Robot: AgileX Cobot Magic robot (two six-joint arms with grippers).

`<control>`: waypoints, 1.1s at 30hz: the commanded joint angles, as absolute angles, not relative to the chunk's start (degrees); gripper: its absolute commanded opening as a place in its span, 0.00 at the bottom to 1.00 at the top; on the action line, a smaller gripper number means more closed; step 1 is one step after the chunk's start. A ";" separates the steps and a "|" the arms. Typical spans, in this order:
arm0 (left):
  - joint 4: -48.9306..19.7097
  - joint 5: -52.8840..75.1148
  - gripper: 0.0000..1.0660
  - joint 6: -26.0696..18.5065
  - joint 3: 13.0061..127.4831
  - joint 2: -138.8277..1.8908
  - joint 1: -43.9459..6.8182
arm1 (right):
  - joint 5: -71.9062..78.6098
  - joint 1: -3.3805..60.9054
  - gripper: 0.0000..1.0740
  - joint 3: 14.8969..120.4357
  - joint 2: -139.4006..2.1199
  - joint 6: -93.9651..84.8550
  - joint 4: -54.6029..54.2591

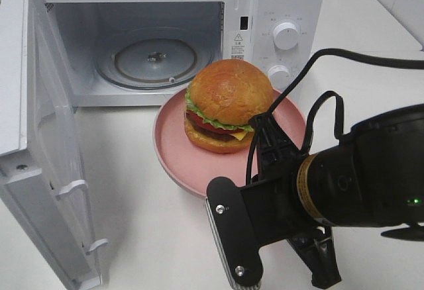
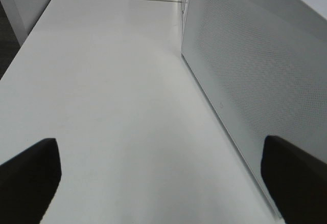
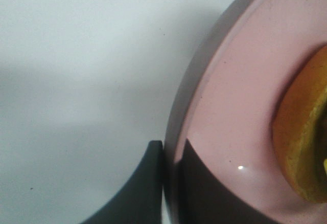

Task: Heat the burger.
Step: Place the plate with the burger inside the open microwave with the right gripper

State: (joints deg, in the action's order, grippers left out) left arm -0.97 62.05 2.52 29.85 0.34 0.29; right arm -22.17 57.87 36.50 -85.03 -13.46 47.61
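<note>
While the left end effector (image 2: 159, 150) gapes, the right end effector (image 3: 174, 147) grips the plate (image 3: 230, 106).

The burger (image 1: 224, 104) sits on the pink plate (image 1: 173, 147) before the open microwave (image 1: 291, 5); the right gripper (image 1: 260, 124) touches the plate's rim.

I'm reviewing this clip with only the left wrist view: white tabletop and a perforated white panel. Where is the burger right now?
Observer: The burger sits on a pink plate above the table, just in front of the open microwave.
Operator: Is anything holding the plate?
Observer: Yes, the right gripper is shut on its rim.
Operator: Anything inside the oven?
Observer: Only its glass turntable shows.
</note>
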 commanded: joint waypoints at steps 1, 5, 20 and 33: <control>-1.32 61.31 0.96 2.75 29.74 1.20 0.06 | -19.42 56.15 0.01 36.90 -84.40 -18.96 48.64; -1.32 61.31 0.96 2.75 29.74 1.20 0.06 | -17.19 52.54 0.01 37.07 -84.40 -29.97 43.03; -1.32 61.31 0.96 2.75 29.74 1.20 0.06 | -11.69 44.92 0.01 37.07 -84.40 -73.11 9.45; -1.32 61.31 0.96 2.75 29.74 1.20 0.06 | -9.22 43.32 0.01 37.07 -84.40 -87.78 -2.12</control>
